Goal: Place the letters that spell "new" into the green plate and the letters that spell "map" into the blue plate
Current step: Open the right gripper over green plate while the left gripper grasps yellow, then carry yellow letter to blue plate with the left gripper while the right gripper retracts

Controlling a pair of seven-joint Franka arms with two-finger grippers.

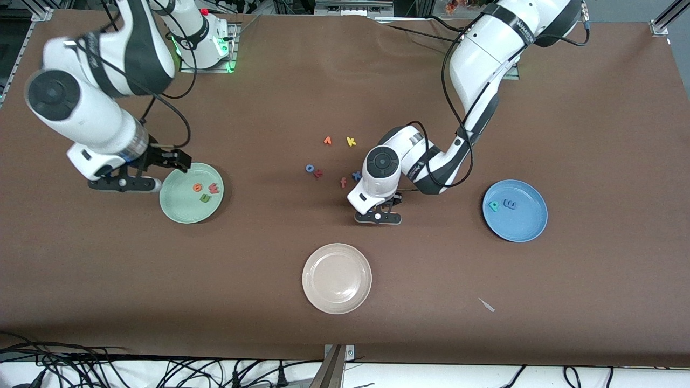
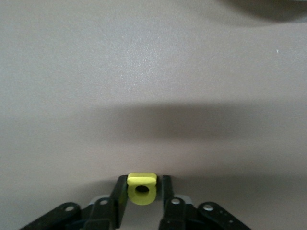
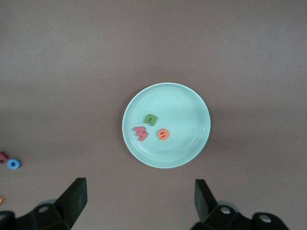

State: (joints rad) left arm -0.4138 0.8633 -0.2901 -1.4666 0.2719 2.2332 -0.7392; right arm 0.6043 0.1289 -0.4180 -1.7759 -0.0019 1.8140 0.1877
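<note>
One letter is all we have left to deliver, and we've got it: the left claw [image 2: 141, 191] is clenched on the yellow a [image 2: 141, 188], pinched between its two fingers low over the brown surface [image 1: 269, 302], near the middle of it and close to the scattered spare letters. Where does it go? The blue plate [image 1: 525, 229] sits toward the left arm's end of the surface, well apart from the claw, and already carries the teal-green p [image 1: 494, 205] and the blue m [image 1: 509, 203] side by side. So the coming move, as we read it, is a lift and a sideways carry toward that end, staying roughly level with the plate as seen from the front camera. The left arm is plainly the nearer one for this. The right claw [image 3: 139, 199] is released, fingers spread wide, above the rim of the green plate [image 1: 178, 207] on the side toward the right arm's end. In that plate lie the olive-green n [image 1: 205, 198], the salmon-red w [image 1: 214, 188] and the orange e [image 1: 198, 187], close together. We judge that word finished, and the right arm is pulling away.
</note>
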